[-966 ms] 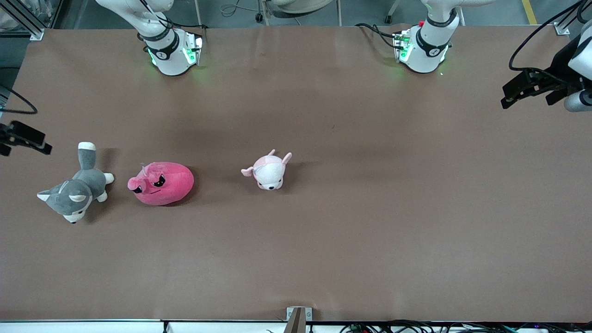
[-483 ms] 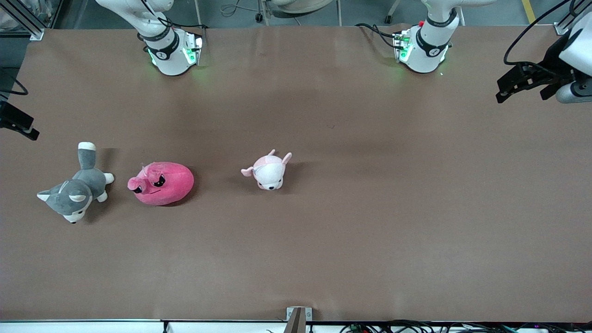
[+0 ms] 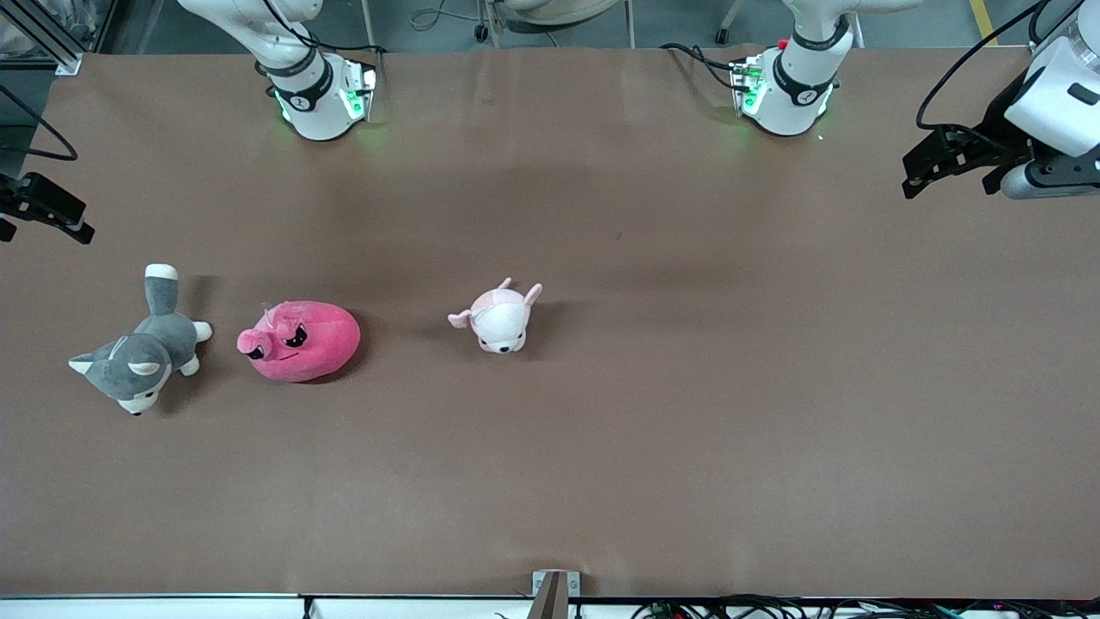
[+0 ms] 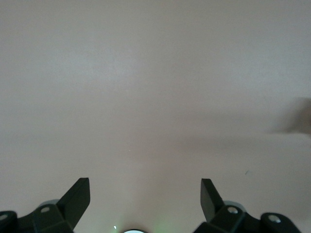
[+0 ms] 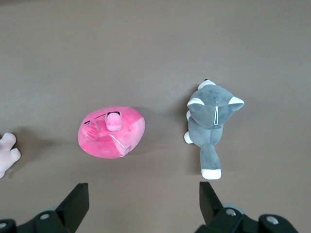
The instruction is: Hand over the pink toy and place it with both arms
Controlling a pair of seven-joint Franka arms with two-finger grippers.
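The pink toy (image 3: pixel 298 340), a round hot-pink plush with angry black eyes, lies on the brown table toward the right arm's end. It also shows in the right wrist view (image 5: pixel 112 132). My right gripper (image 3: pixel 47 213) hangs high over the table's edge at that end, open and empty (image 5: pixel 143 195), apart from the toy. My left gripper (image 3: pixel 932 163) hangs over the left arm's end of the table, open and empty (image 4: pixel 144 190), with only bare table under it.
A grey-and-white plush (image 3: pixel 137 352) lies beside the pink toy, closer to the right arm's end of the table (image 5: pixel 211 121). A pale pink-and-white puppy plush (image 3: pixel 498 318) lies beside the pink toy toward the table's middle.
My right gripper has drifted up along the view's edge. My left gripper has shifted a little toward the table's middle. The toys have not moved.
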